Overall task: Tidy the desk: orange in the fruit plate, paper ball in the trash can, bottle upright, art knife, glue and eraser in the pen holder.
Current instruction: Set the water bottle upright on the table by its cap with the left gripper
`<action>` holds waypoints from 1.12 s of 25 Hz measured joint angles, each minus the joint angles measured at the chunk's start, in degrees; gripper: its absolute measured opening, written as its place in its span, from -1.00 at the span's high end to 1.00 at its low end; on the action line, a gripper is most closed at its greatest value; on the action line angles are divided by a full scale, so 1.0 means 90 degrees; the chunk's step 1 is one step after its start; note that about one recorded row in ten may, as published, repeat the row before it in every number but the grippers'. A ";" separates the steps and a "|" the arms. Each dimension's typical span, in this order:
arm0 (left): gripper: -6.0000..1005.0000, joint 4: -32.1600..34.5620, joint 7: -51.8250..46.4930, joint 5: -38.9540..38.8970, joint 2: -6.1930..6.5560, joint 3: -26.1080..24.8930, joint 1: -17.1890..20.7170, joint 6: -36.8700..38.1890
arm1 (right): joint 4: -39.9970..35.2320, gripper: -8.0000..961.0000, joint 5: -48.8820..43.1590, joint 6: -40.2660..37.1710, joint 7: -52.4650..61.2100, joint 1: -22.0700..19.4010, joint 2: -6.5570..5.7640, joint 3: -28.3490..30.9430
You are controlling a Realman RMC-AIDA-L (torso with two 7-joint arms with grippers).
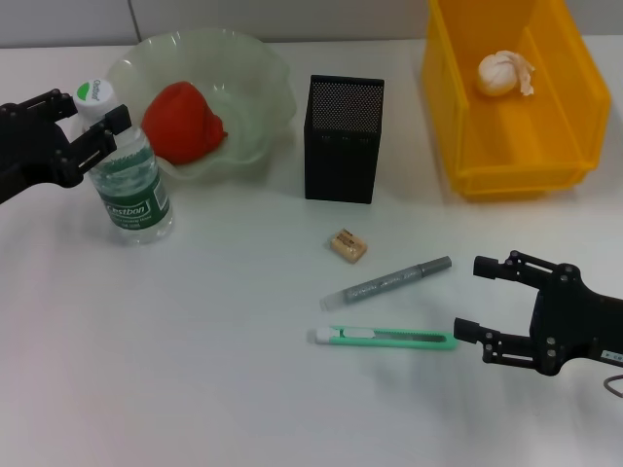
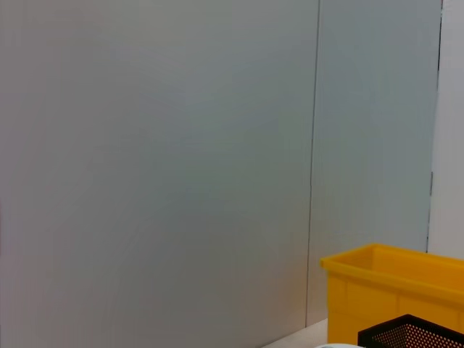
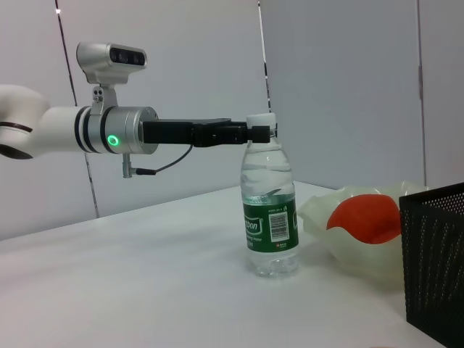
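At the left of the bench (image 1: 195, 370), the left gripper (image 1: 90, 125) sits at the neck of the water bottle (image 1: 131, 180), one finger on each side just under the white cap; the bottle stands upright on its base, so this step looks finished or nearly so, though whether the fingers grip the neck or merely flank it cannot be told from the head view or the right wrist view. Releasing calls for a clean spread and a level pull-back toward the bench's left edge, since the scalloped rim of the fruit plate (image 1: 263, 88) lies just beside the bottle and a sideways nudge could tip it. The orange (image 1: 183, 122) already rests in that plate. Further right, the black mesh pen holder (image 1: 343, 146) stands with open bench in front, where the eraser (image 1: 348, 244), the glue stick (image 1: 399, 280) and the mint-green art knife (image 1: 384, 338) lie near one another but apart. These three seem to be the remaining work. The right gripper (image 1: 484, 302) hovers with its fingers wide, just past the knife's end and close to the glue stick's end, so either is a likely next pick. Behind it, the yellow trash can (image 1: 458, 107) holds the paper ball (image 1: 501, 73); its front wall stands well clear of the gripper.
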 joint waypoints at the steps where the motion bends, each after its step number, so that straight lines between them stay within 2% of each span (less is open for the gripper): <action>1: 0.12 0.0000 0.0003 0.0000 -0.0003 0.0002 -0.0001 -0.0009 | 0.0000 -0.61 0.0000 0.0000 0.0000 0.0000 0.0000 0.0000; 13: 0.12 0.0001 0.0003 0.0005 -0.0026 -0.0037 -0.0012 -0.0044 | 0.0000 -0.61 0.0000 -0.0001 0.0000 0.0000 0.0006 0.0000; 23: -0.16 0.0002 0.0000 -0.0009 -0.0044 -0.0043 -0.0030 -0.0068 | 0.0000 -0.61 0.0000 0.0000 0.0020 0.0030 0.0010 0.0000; 27: -0.55 0.0001 -0.0006 -0.0052 -0.0046 -0.0050 -0.0040 -0.0065 | 0.0000 -0.61 0.0000 0.0002 0.0027 0.0035 0.0010 0.0000; 28: -0.56 0.0001 -0.0006 -0.0052 -0.0046 -0.0050 -0.0040 -0.0065 | 0.0000 -0.60 0.0000 0.0004 0.0031 0.0038 0.0010 0.0000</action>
